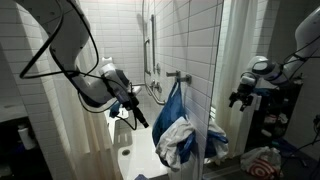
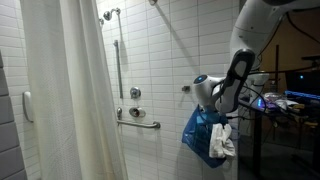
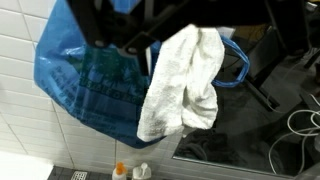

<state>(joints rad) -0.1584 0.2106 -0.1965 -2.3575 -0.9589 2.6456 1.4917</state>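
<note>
An exterior view stands outside the shower and looks in over the tub, at middle distance. The curtain (image 1: 40,110) is at its left, the tiled wall (image 1: 190,40) is ahead, and the arm (image 1: 95,85) is left of centre. An exterior view from another place faces the wall more squarely, with the arm (image 2: 240,70) at the upper right. Both exterior views share the wall, the grab bar (image 1: 152,45), the curtain and the bag (image 1: 172,115). The wrist view is very near. It looks past the dark claw (image 3: 125,35) at its top edge, over the bag and towel (image 3: 185,85), down to the bottles (image 3: 130,172).
</note>
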